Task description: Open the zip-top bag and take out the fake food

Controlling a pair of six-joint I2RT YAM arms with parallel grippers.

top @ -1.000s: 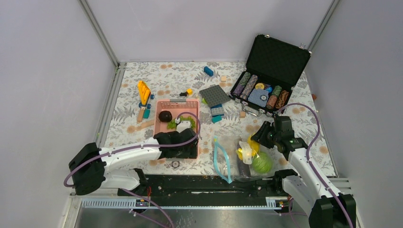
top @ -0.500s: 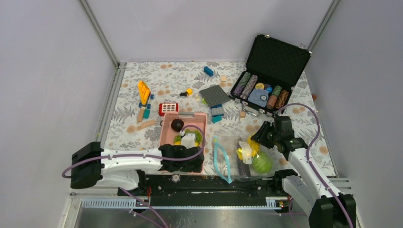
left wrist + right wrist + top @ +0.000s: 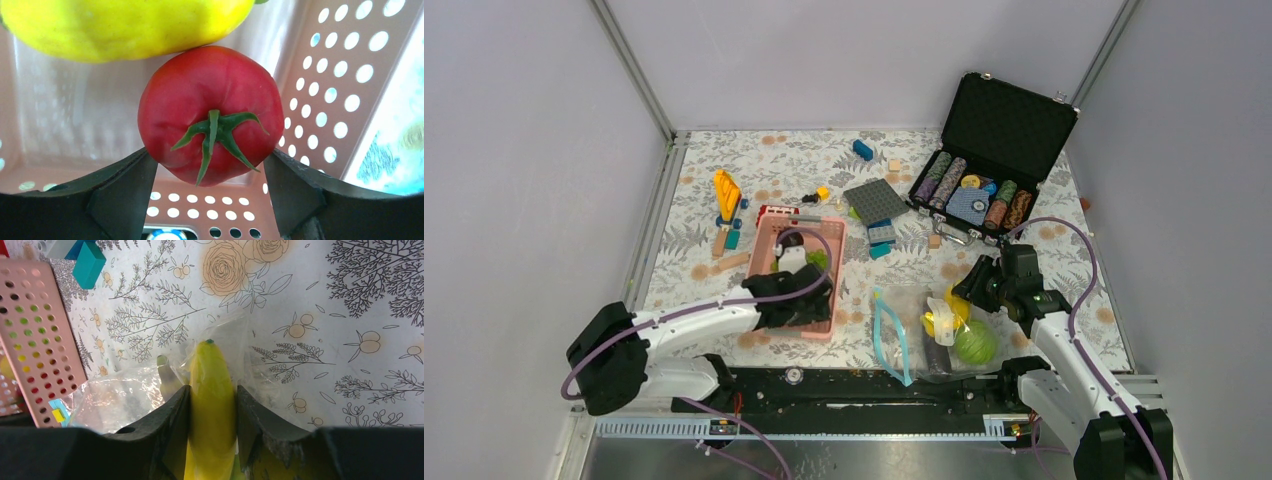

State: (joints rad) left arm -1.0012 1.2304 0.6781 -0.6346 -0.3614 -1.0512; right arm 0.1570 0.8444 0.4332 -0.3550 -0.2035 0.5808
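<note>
The clear zip-top bag (image 3: 914, 320) lies near the front edge with its blue zipper strip (image 3: 886, 335) on the left. Through the plastic I see yellow bananas (image 3: 942, 312) and a pale-green cabbage (image 3: 975, 343). My right gripper (image 3: 969, 288) is shut on a banana (image 3: 210, 385), with bag film (image 3: 120, 395) around it. My left gripper (image 3: 794, 285) reaches into the pink basket (image 3: 761, 250). In the left wrist view its fingertips (image 3: 140, 175) touch both sides of a red tomato (image 3: 210, 115), which rests against a yellow mango (image 3: 125, 25). A bunch of green grapes (image 3: 819, 259) also lies in the basket.
An open black case of poker chips (image 3: 984, 170) stands at the back right. A grey baseplate (image 3: 876, 200) and blue blocks (image 3: 881, 235) lie between the case and the basket. An orange toy (image 3: 727, 192) sits left of the basket. A teal block (image 3: 89, 265) lies beyond the bag.
The pink basket slid toward the near edge with my left gripper in it, then back away to the left. The right arm and the bag have not moved.
</note>
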